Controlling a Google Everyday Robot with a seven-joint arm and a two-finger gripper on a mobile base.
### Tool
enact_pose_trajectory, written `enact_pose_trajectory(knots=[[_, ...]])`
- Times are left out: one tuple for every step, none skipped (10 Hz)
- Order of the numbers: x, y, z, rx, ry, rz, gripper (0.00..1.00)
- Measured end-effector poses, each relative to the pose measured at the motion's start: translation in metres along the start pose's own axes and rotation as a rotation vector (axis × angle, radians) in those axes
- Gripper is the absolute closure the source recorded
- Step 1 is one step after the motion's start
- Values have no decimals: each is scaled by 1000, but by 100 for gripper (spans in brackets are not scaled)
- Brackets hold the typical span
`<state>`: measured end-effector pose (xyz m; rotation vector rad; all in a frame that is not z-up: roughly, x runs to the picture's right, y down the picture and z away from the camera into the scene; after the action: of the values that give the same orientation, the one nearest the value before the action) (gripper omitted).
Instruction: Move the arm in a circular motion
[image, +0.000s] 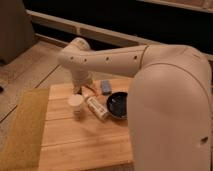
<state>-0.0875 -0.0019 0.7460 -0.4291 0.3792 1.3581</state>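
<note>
The arm (115, 60) reaches from the right foreground leftward over the desk (75, 145), bending down. Its gripper (82, 89) hangs just behind a white cup (76, 104); open or closed, I cannot tell.
</note>
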Motion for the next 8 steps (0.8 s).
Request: enact_pose_trajectory(knots=[[-14,-28,-8,-10,-16,74,35],[-22,-44,-13,-11,-28,103,35],[-32,-61,-21,-9,-43,129,35],[-47,-81,-32,-4,-69,151,35],[-61,-92,-39,6,-92,145,35],[-69,-92,-44,9,-105,130,35],[-71,-91,-45,9,-108,126,35],[-71,-93,-45,11,-107,128,35]])
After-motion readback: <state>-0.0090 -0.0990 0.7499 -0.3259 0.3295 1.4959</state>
